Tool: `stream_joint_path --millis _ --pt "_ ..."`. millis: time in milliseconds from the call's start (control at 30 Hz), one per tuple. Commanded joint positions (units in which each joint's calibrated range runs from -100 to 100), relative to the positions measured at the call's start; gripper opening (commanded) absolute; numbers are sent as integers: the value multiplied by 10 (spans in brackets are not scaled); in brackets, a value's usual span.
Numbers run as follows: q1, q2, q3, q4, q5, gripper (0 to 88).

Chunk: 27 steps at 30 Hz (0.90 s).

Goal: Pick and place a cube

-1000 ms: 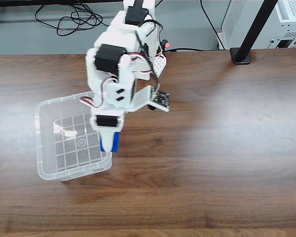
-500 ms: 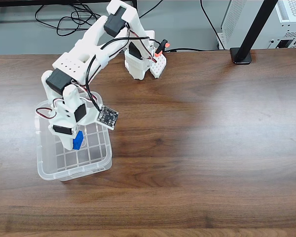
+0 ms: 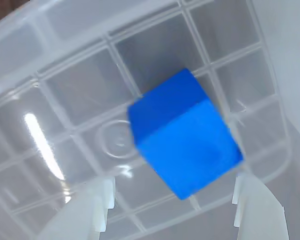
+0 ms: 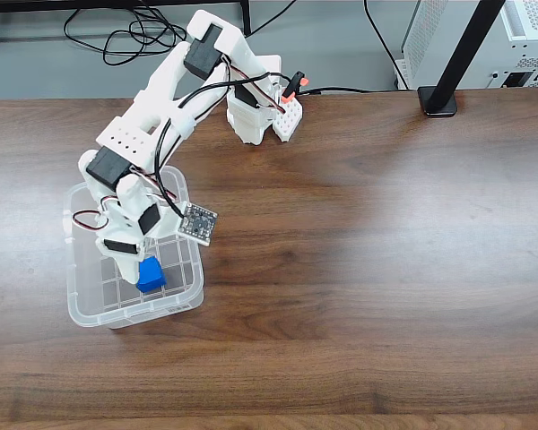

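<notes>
Small matte bright-blue cube is sitting inside the clear gridded plastic bin, white two-finger gripper hanging spread wide and empty above it; looks light and rigid, regrasping across opposite flat faces.

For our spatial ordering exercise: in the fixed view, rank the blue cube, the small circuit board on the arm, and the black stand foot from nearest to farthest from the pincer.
1. Blue cube, inside the clear bin, beside the pincer.
2. Circuit board, up-right.
3. Black stand foot, far upper right.
</notes>
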Motion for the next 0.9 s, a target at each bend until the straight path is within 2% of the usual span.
stream_joint_path --millis 0,200,333,467,700,867 --pt "-8 -117 -73 73 1 176" --pt "-82 -266 -44 147 -2 145" --pt "-155 -346 56 135 -25 144" --pt "-223 -438 222 66 -46 144" --pt "-287 -655 564 -106 -41 144" --pt "-332 -802 750 -182 -41 144"
